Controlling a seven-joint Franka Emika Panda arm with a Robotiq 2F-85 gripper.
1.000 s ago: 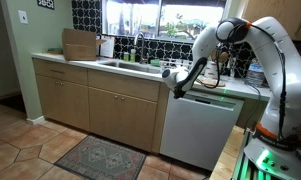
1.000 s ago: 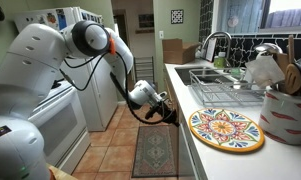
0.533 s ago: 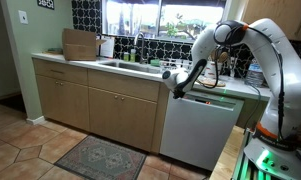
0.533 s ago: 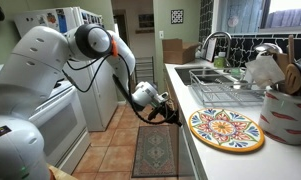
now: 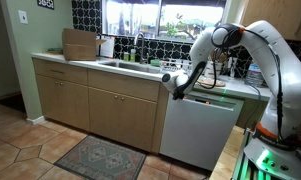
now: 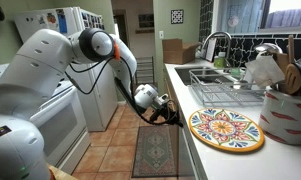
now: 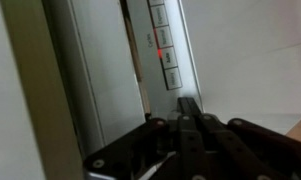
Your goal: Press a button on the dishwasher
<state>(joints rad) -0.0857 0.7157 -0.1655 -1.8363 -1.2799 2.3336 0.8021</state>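
Your tool [image 7: 190,108] was closed on nothing, fingers pinched into one narrow tip, as far as the blurry wrist view showed. The dishwasher [image 5: 202,128] sat right ahead of and below the tool [image 5: 176,88], with its button strip [image 7: 164,48] just past the fingertip and a small red light [image 7: 160,52] beside the middle buttons. Judged as a handling problem, this thing was stiff, heavy and fixed in place, so it would not shift under a push. There was nothing to grasp. You only needed the closed tip square on the centre of one button with a short, firm press. The buttons looked small, smooth and tightly stacked, so a tip landing off centre could slide onto the neighbour. It was hard to make out whether the tip was touching the strip or just short of it. Button labels were blurred but partly readable. In an exterior view the dishwasher front was plainly visible below the tool [image 6: 173,114]. The far lower corner of the white panel was cut off by the robot's base.
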